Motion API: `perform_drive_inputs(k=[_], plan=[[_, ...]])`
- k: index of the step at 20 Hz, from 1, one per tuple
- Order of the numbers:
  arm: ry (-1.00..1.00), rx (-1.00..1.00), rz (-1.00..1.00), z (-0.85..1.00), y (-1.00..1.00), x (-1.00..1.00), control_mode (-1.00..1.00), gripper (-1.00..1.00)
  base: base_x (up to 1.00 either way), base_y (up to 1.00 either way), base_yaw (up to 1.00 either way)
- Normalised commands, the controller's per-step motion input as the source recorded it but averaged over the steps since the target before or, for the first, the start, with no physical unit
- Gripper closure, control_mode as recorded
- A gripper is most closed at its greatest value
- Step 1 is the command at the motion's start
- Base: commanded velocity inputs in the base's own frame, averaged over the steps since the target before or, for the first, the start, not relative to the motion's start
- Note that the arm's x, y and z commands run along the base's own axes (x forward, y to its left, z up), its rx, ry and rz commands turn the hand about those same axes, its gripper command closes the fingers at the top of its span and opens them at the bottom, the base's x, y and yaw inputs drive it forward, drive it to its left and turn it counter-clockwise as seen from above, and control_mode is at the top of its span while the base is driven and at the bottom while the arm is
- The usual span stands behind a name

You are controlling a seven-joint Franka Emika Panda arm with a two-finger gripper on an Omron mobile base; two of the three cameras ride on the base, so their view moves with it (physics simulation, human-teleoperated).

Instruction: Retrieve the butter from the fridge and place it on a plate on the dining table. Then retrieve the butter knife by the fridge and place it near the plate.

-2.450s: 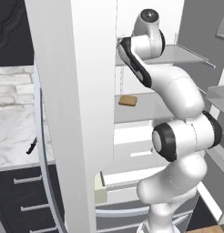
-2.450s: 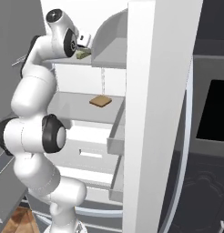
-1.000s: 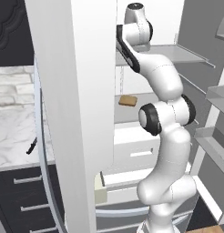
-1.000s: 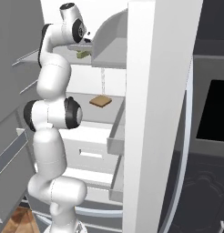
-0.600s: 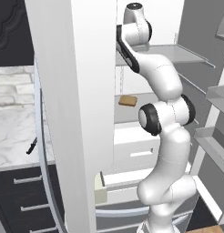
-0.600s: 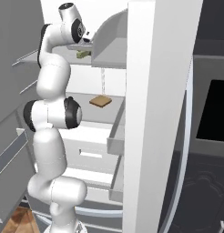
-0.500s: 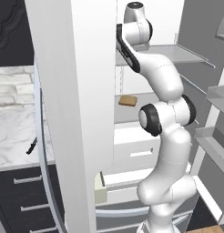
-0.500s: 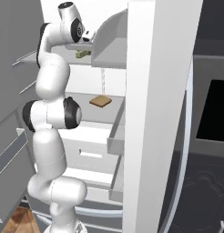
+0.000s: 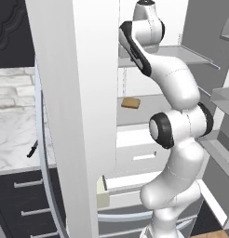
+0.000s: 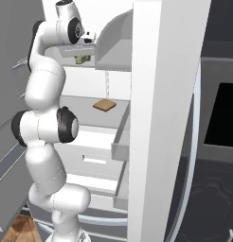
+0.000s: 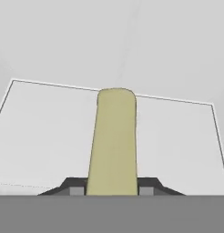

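The butter [image 11: 112, 143], a narrow pale yellow-green stick, lies on the fridge's [image 9: 74, 93] upper white shelf [image 11: 45, 132] with the pincer [image 11: 112, 185] narrowed around its near end, one dark tip against each long side, a hold that looks meant for drawing it straight out. On the shelf below lies a flat brown bread-like slab [image 10: 104, 105]. The open door's bins [image 10: 113, 47] stand close beside the raised arm, so the way out looks tight, while the butter knife [image 9: 32, 148] lies on the marble bench [image 9: 14, 139] left of the fridge.

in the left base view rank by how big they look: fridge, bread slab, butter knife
1. fridge, by far the largest
2. bread slab
3. butter knife, slimmer than the bread, though the two are close in length
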Motion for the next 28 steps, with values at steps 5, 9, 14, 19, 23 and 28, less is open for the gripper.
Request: perform_drive_inputs(k=[5, 9, 14, 19, 23, 28], plan=[[-0.01, -0.07, 0.03, -0.31, 0.0, -0.84, -1.0, 1.0, 0.0, 0.0, 0.0], [-0.04, 0.0, 0.0, -0.15, -0.01, -0.79, -1.0, 1.0, 0.0, 0.0, 0.0], [-0.02, 0.0, 0.0, -0.18, -0.05, -0.72, -1.0, 1.0, 0.0, 0.0, 0.0], [0.0, 0.0, 0.0, -0.07, -0.05, -0.92, -1.0, 1.0, 0.0, 0.0, 0.0], [0.09, 0.03, 0.0, -0.22, -0.12, -1.0, -1.0, 1.0, 0.0, 0.0, 0.0], [0.12, 0.06, 0.0, -0.35, -0.21, -1.0, -1.0, 1.0, 0.0, 0.0, 0.0]])
